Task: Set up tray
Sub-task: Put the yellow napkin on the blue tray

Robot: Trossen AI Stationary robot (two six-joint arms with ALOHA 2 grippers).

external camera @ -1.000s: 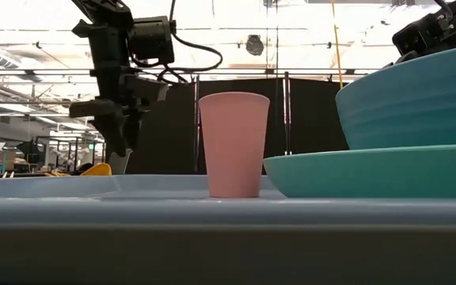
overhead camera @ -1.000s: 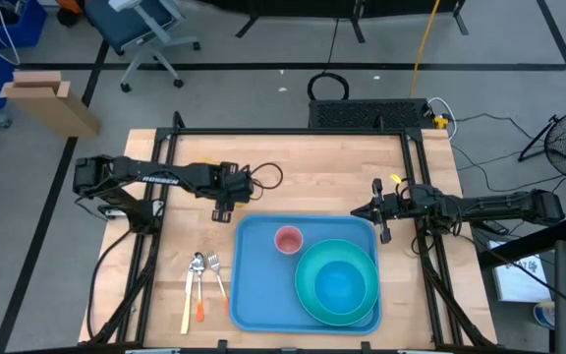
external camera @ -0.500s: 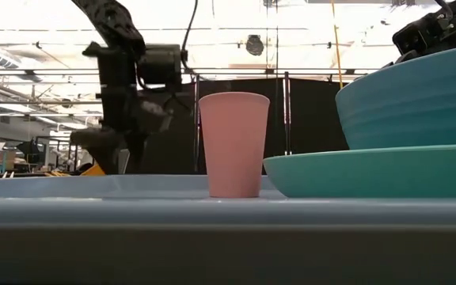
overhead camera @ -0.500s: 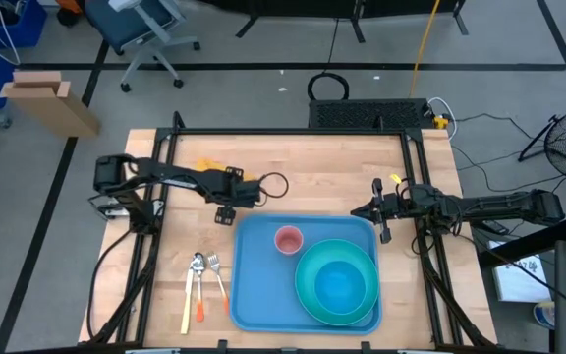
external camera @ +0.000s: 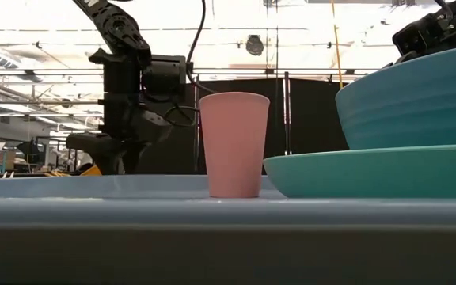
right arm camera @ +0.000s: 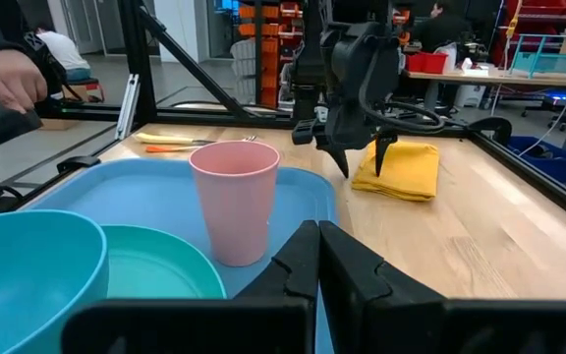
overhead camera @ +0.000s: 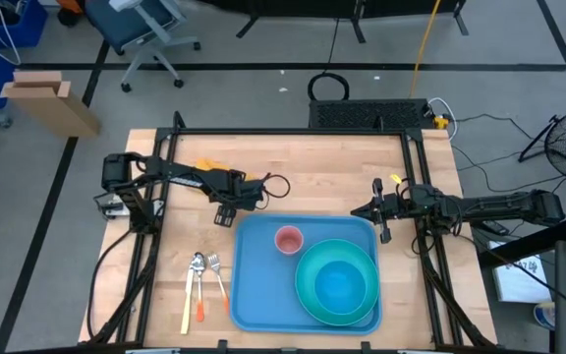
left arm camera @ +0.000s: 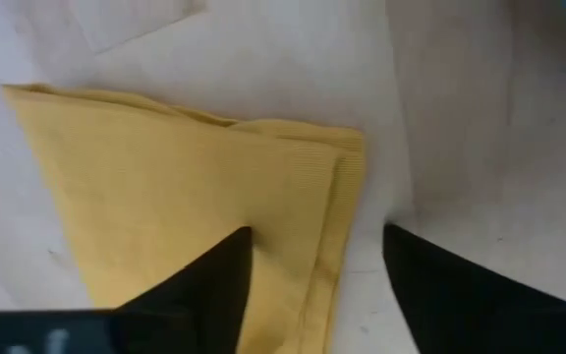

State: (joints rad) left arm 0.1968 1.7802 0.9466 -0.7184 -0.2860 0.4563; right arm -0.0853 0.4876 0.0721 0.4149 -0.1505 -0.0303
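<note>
Since the earlier frames the left arm has dropped toward the wood, so the left gripper (overhead camera: 226, 209) now hangs low over a folded yellow napkin (left arm camera: 195, 187), which the arm hides from above. The wrist view shows its two dark fingers (left arm camera: 204, 285) spread, one over the cloth and one over bare wood just past the folded edge, so it is parted and has nothing in its grasp.

Left of that gripper and nearer the front edge lie a spoon (overhead camera: 196, 265) and a fork (overhead camera: 214, 265) with pale and orange handles, untouched. Just to its right and forward sits the tray (overhead camera: 254, 285), carrying a pink cup (overhead camera: 288, 239), a teal plate (overhead camera: 308, 295) and a blue bowl (overhead camera: 339, 285). Farther right, beyond the tray's far right corner, the right gripper (overhead camera: 383, 234) waits with its fingers pressed together, empty.

The likely trouble is the pinch on the napkin. With one finger off the cloth, closing may catch only the top fold, and the napkin could unfold or slip out while being carried. Pressing too low would scrape the tips on the wood and bunch the fabric instead of lifting it. The path to the tray passes near the pink cup, which looks light and tall enough to tip if the arm or trailing cloth brushes it.

No brand, label or readable writing shows on any item.
</note>
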